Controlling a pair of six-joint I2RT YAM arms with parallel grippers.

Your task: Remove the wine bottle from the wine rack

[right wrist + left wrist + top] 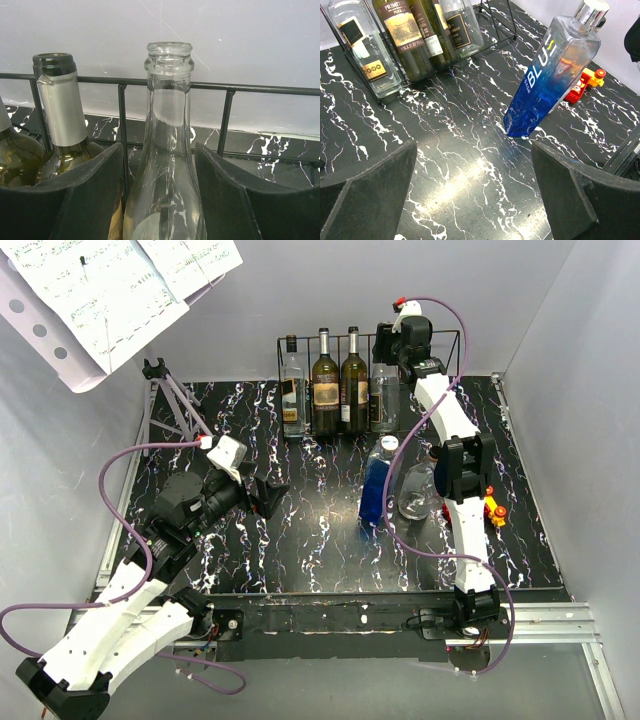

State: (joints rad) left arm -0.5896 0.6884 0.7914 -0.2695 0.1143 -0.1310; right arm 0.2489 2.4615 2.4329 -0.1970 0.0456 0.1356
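At left, over the tabletop (460, 115), the left gripper (474, 147) hangs spread and empty. At right, the right gripper (159, 146) flanks a clear bottle (169, 115); whether it squeezes, I cannot tell. That bottle stands inside the wine rack (260, 89), not yet lifted.

Wine rack (270, 90), 1. Inside: dark wine bottles (326, 385), 2; clear bottles (291, 390), 2. In front: blue bottle (376, 490), 1; toy (495, 512), 1.
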